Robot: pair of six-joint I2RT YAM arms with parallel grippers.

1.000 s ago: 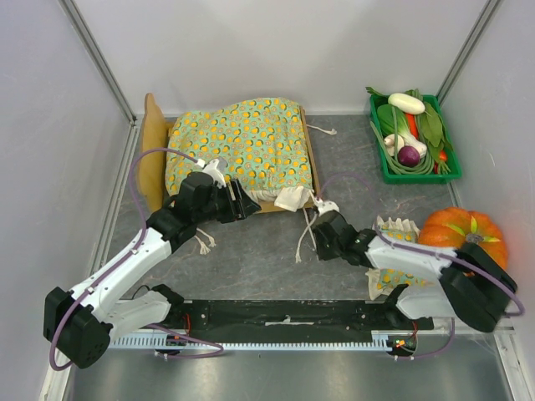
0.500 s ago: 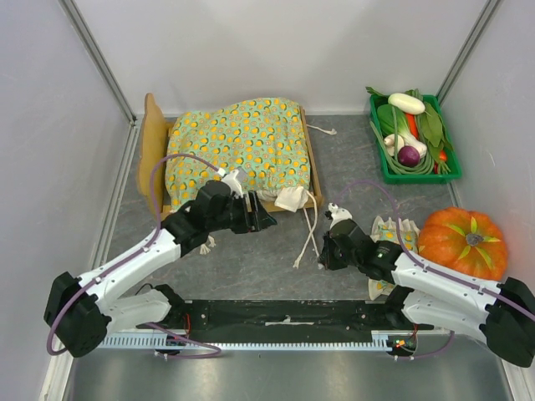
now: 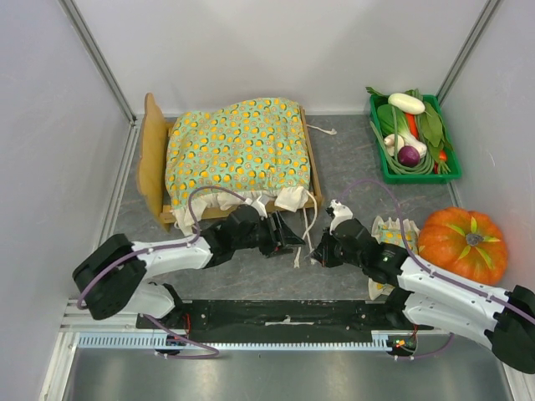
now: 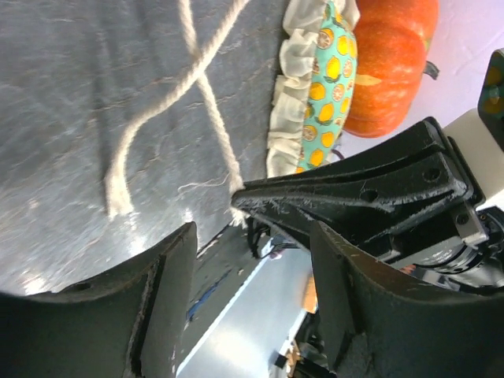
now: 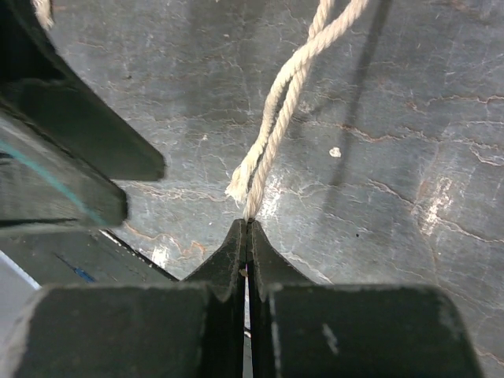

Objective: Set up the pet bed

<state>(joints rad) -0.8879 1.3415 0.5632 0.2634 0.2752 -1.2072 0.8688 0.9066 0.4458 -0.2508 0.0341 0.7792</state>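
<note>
The pet bed [image 3: 153, 154], a light-wood frame with a tall headboard, stands at the back left under a green orange-dotted blanket [image 3: 238, 150]. Cream cords [image 3: 306, 219] hang from the blanket's front right corner onto the table. My right gripper [image 3: 318, 253] is shut on the end of one cord [image 5: 272, 134], which is pinched at the fingertips [image 5: 248, 224]; a second frayed end lies beside it. My left gripper [image 3: 291, 239] hovers open just left of the cords with nothing between its fingers [image 4: 169, 291]. It faces the right gripper's black fingers [image 4: 354, 197].
A small matching ruffled pillow [image 3: 393, 230] lies under the right arm, also visible in the left wrist view [image 4: 327, 71]. An orange pumpkin [image 3: 462, 242] sits at the right. A green tray [image 3: 418, 177] of vegetables stands at the back right.
My left arm has swung right and toward the front, from the blanket's front edge to the cords. The right gripper has drawn slightly nearer with the cord still pinched.
</note>
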